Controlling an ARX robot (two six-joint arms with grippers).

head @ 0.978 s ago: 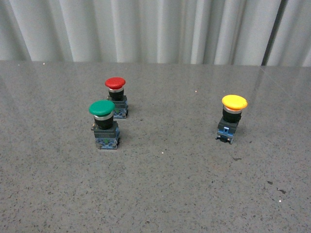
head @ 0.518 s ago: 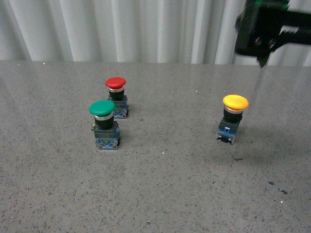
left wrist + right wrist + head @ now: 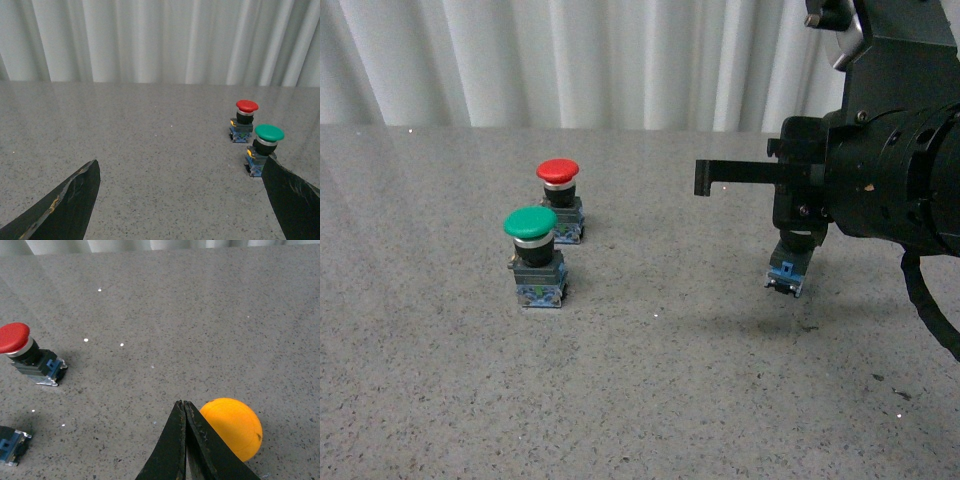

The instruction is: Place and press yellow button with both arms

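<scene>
Broad grey speckled stone bench (image 3: 620, 400) beneath everything. Bulky black right arm (image 3: 890, 180) hung low, likely lining up on the target. Pressed flat together and gripping nothing, right fingers (image 3: 182, 445), tips just beside the small yellow mushroom-capped push button (image 3: 232, 425) with blue base; contact impossible to tell. Closed perhaps to press rather than grasp. Spread wide and empty, left fingers (image 3: 70, 200), seemingly ready to take hold. Green-capped push button (image 3: 269, 134) well away from the left fingers, red-capped push button (image 3: 247, 106) just beyond it, both well apart from the right fingers.
</scene>
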